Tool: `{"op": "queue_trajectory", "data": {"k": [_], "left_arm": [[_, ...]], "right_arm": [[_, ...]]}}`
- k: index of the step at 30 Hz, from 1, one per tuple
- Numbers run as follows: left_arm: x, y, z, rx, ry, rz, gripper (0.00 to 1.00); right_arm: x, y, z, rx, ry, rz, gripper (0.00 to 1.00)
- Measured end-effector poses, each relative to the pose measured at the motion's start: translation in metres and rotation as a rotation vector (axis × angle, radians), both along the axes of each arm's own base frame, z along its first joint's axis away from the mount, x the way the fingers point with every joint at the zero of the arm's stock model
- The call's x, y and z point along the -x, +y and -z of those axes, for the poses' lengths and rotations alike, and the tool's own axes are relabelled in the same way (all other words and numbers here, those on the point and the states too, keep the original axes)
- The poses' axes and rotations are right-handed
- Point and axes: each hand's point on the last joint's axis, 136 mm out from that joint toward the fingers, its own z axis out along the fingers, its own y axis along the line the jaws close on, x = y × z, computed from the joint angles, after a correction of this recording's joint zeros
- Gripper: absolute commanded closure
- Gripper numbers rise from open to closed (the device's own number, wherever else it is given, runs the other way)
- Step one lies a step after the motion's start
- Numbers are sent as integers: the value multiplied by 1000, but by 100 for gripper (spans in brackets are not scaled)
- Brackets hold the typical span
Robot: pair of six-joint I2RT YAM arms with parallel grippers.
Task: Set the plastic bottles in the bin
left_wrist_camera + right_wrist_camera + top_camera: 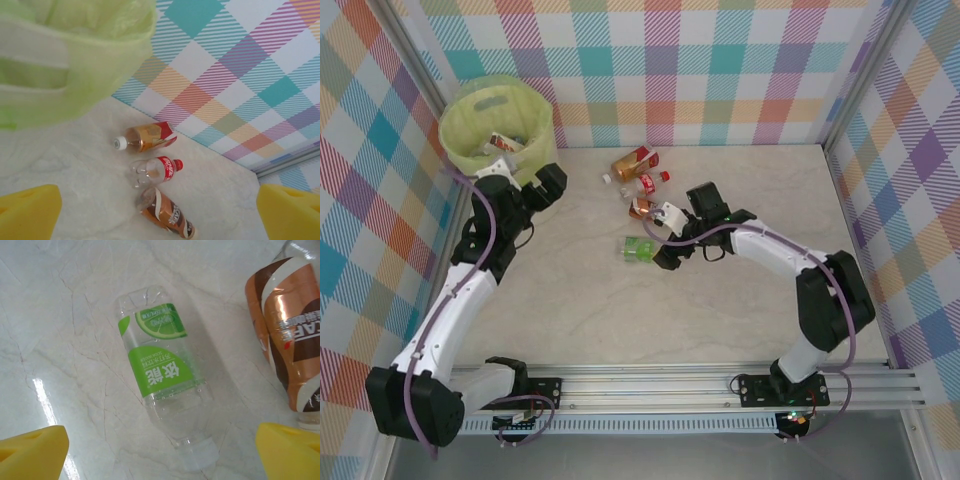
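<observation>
**Marble-look table: four bottles out, right claw poised over the green one**

Pale glossy table top [750, 300], plaid walls [720, 80] on three sides. I note the bin [542, 145] standing in the far-left corner with some bottles already inside it. Four plastic bottles lie on their sides near mid-table: the green-label bottle [162, 375] nearest the arms, the brown-label bottle [292, 340] just beside it, then the red-label bottle [157, 171] and the tea bottle [145, 137] toward the back wall.

The right gripper [162, 447] hangs above the green-label bottle with jaws spread wide and nothing held; its pads [32, 452] are still well above the bottle's body. The left gripper [160, 212] is also spread wide and empty, up beside the bin.

Risks as I judge them:
- The bottle is round, thin and on a slick surface. An uneven close could roll it or squeeze it out of the pads.
- The brown-label bottle lies close to one pad. A descent off to that side could knock it away or trap both.
- The left arm sits by the bin. A carry from the right could foul it, or clip the tall rim and tip the bin.
</observation>
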Motion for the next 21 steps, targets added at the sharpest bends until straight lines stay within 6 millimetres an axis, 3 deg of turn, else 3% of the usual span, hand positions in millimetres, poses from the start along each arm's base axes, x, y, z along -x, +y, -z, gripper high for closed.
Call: {"op": "queue_trajectory", "data": {"k": [6, 14, 21], "left_arm": [[29, 12, 42, 21, 77, -55, 0], [34, 13, 44, 11, 81, -52, 0], [27, 3, 57, 5, 112, 3, 0]], "right_arm": [[-15, 5, 33, 117, 58, -73, 5], [-21, 11, 70, 243, 90, -176, 7], [-25, 20, 92, 288, 69, -230, 22]]}}
